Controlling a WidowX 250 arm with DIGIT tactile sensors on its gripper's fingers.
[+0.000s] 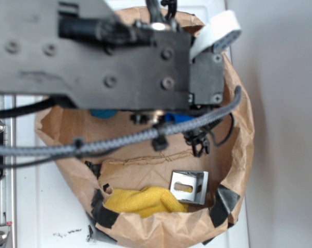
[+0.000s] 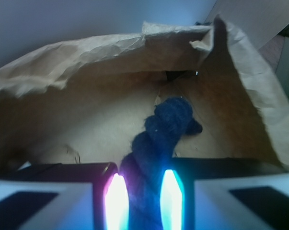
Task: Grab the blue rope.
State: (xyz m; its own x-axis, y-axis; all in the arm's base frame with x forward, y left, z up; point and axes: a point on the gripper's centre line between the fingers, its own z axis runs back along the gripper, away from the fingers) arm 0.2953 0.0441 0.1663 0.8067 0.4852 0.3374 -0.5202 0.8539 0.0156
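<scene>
We see the rope (image 2: 156, 148) inside the paper bag (image 2: 86, 62), running straight away from the gripper (image 2: 144, 203) between its fingers; they flank it closely, but we cannot tell if they clamp it.

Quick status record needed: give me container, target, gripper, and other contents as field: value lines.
container: brown paper bag, open top, crumpled walls
target: blue rope, dark twisted strand running between the fingers in the wrist view
gripper: gripper down inside the bag, fingers either side of the rope; closure on it cannot be told
other contents: yellow knotted cloth, metal bracket, teal ball mostly hidden by the arm
</scene>
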